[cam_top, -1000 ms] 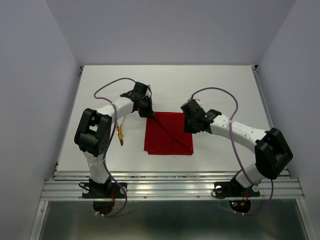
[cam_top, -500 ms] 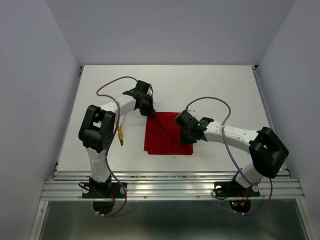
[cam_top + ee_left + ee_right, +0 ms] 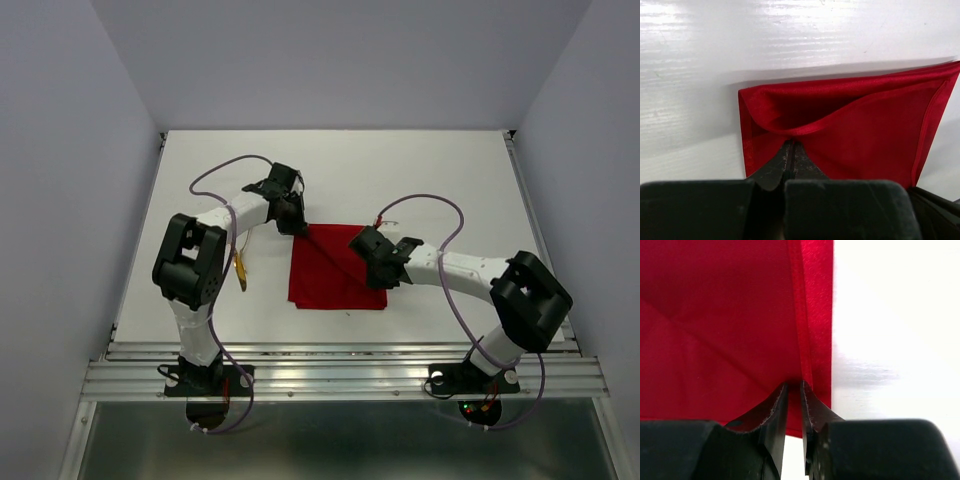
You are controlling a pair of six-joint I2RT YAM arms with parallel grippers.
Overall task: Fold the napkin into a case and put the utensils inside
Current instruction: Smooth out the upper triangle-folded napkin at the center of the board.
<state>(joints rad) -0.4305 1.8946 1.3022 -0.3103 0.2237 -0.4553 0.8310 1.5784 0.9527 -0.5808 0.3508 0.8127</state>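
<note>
Your red napkin (image 3: 336,270) lay near the middle of the white counter (image 3: 450,180), folded into a flat, roughly square shape with a diagonal crease running across it. It was not yet a narrow case, and it held nothing that could be seen. A slim gold utensil (image 3: 240,270) lay on the bare counter just to the left of the cloth, outside it and partly hidden by the left arm (image 3: 215,235). You could not tell from above whether a second piece lay with it.

Your left arm reached forward and bent inward, so its tip met the napkin's far left corner. In the left wrist view the left fingers (image 3: 777,172) were pressed together, pinching a raised fold of the napkin (image 3: 860,130) near that corner. The top layer puckered up towards the tips.

Your right arm (image 3: 470,270) stretched low across from the right, with its tip at the napkin's right edge. In the right wrist view the right fingers (image 3: 772,412) stood almost together, their tips just at the doubled right hem of the napkin (image 3: 715,325), not yet pinching it, where it bordered the counter.

In all, there were two arms, one napkin and one utensil clearly visible.
</note>
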